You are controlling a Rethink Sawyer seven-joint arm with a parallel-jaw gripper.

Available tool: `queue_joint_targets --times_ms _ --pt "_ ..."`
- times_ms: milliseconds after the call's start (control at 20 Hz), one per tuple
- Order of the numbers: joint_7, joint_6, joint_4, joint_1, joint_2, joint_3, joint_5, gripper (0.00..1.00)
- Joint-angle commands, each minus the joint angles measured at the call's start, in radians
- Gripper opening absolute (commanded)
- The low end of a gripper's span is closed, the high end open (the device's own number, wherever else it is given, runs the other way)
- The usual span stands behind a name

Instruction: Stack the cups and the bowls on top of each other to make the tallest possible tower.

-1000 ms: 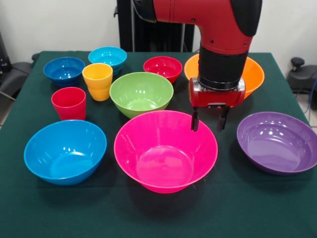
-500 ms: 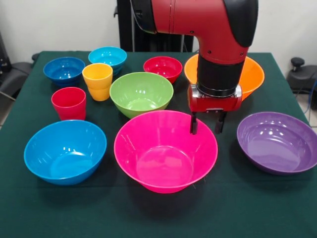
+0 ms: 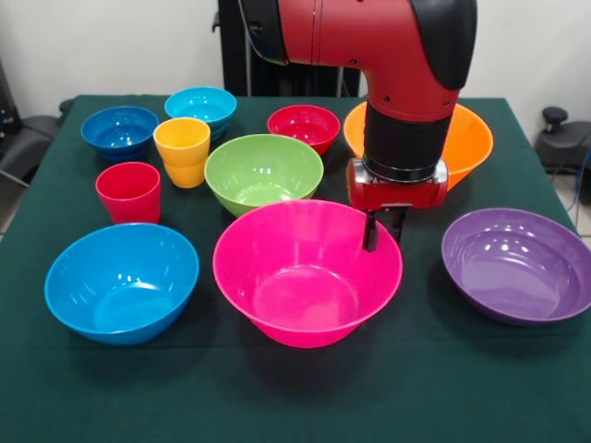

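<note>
Right now your gripper (image 3: 380, 233) is pinched onto the far right rim of the pink bowl (image 3: 307, 274), which sits at lower centre of the frame and looks slightly tipped, as though starting to lift. No tower exists yet; every bowl and cup stands alone on the green table (image 3: 277, 397). Watch that thin glossy rim: held at one edge only, the bowl could swing, slide out of the fingers (image 3: 370, 235), or drop. Mind also the neighbours. The green bowl (image 3: 263, 173) sits just above it, the purple bowl (image 3: 517, 265) at the right, and the orange bowl (image 3: 466, 138) lies behind the arm. A swinging bowl could knock any of them.
</note>
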Motion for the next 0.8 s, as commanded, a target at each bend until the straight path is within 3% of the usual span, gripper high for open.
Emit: queue_joint_targets --times_ms 50,400,800 --pt "0.118 -0.04 0.026 0.017 0.039 0.057 -0.024 0.0" --pt "0.143 -0.073 0.053 0.019 0.014 0.053 -0.015 0.0" --pt "0.11 0.142 0.131 0.02 -0.207 0.018 0.011 0.0"
